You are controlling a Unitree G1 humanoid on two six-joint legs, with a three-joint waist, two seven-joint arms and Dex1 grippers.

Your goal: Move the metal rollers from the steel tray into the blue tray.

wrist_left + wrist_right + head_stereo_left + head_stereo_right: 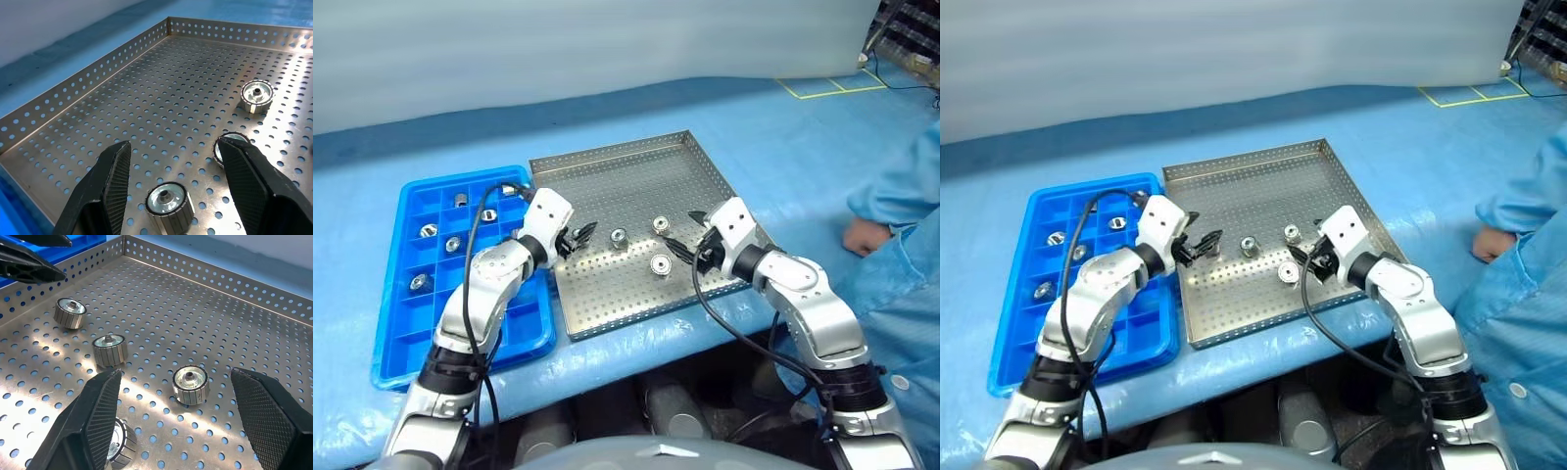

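A counter (783,127) covered in pale blue foam sheeting spans the scene. A light grey wall (558,49) rises at its far edge. Yellow floor markings (832,86) show far right, where a person in a blue sleeve (901,186) sits.

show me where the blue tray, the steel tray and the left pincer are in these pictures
blue tray (403,338): left eye view, on its bare near-left floor.
steel tray (636,171): left eye view, on the bare perforated floor near the far rim.
left pincer (584,235): left eye view, midway between its open fingertips.
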